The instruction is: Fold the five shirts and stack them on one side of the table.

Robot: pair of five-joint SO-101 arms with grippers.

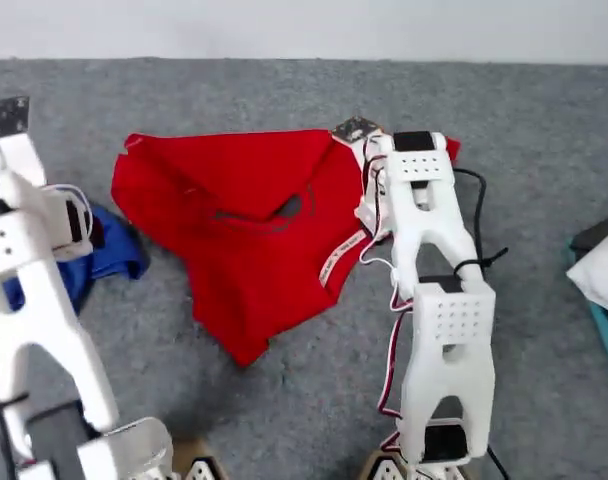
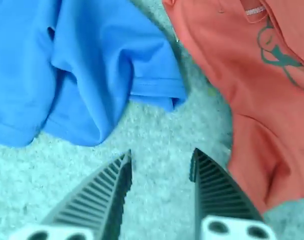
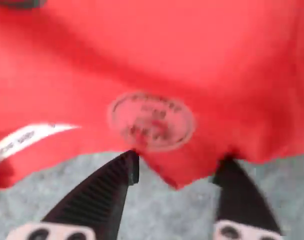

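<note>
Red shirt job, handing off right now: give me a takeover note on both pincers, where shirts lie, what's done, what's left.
Left pincer: open, empty, over the table between blue shirt and red shirt.
Right pincer: open, fingertips either side of the red shirt's edge, not gripped.
Red shirt crumpled mid-table, blue shirt bunched by the left arm; both unfolded.
Cloth pile at the table's right edge is cut off; folded or not, cannot tell.
Left to do: fold these two, stack them.

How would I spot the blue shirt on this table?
Find the big red shirt spread in the middle of the grey table. Beside it, partly under the left arm, lies the blue shirt, bunched up. Unlike its red neighbour, it is plain blue.
</note>
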